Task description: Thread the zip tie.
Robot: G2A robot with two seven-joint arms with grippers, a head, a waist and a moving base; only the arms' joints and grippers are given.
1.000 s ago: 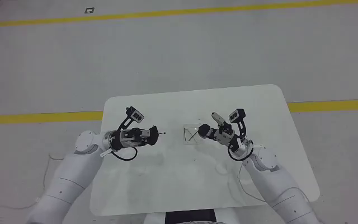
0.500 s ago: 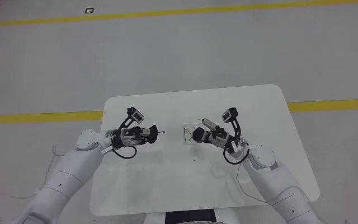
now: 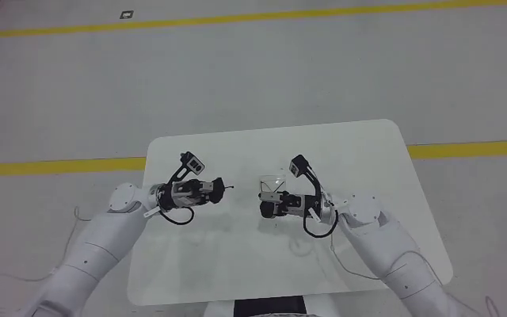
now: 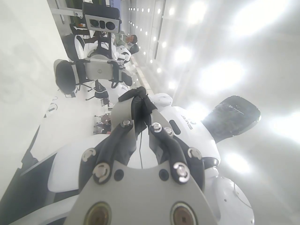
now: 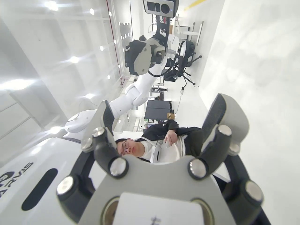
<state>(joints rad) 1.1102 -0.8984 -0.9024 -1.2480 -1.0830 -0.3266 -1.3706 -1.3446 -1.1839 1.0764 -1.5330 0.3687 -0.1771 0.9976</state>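
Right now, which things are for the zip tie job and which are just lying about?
For the job: zip tie, pinched in the left gripper; right gripper, open and empty.
Just lying about: small clear square on the white table; I can't tell what it's for.

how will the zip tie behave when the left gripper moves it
Probably springy and fairly stiff: the zip tie is a thin black strip pinched in the shut left gripper, a fine strand running back from the pinch. Likely very light, being so thin. Its loose part may sway or twist as the arm moves.
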